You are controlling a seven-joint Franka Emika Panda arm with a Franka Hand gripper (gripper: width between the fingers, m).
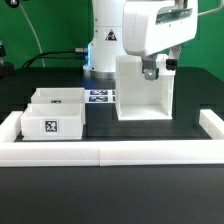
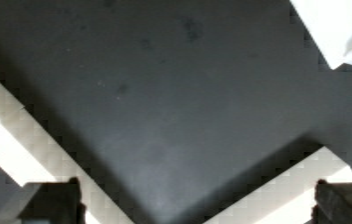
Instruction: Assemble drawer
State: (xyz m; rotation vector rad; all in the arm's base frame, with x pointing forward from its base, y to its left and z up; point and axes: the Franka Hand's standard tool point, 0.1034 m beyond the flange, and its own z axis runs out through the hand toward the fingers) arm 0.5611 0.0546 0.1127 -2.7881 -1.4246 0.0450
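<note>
The drawer's tall white cabinet shell [image 1: 140, 90] stands upright on the black table, right of centre in the exterior view. Two small open-top trays sit one behind the other at the exterior view's left. The nearer tray [image 1: 52, 122] shows a black-and-white tag on its front and the other tray [image 1: 62, 97] stands behind it. My gripper [image 1: 150, 71] hangs at the shell's upper right part. In the wrist view my gripper [image 2: 196, 212] is open with nothing between its dark fingertips [image 2: 52, 205]. White edges [image 2: 4, 125] flank the dark surface below.
The marker board [image 1: 100, 97] lies flat between the trays and the shell. A long low white border wall [image 1: 110, 153] runs along the front, with ends turning back at both sides. The arm's white base [image 1: 105, 35] stands behind.
</note>
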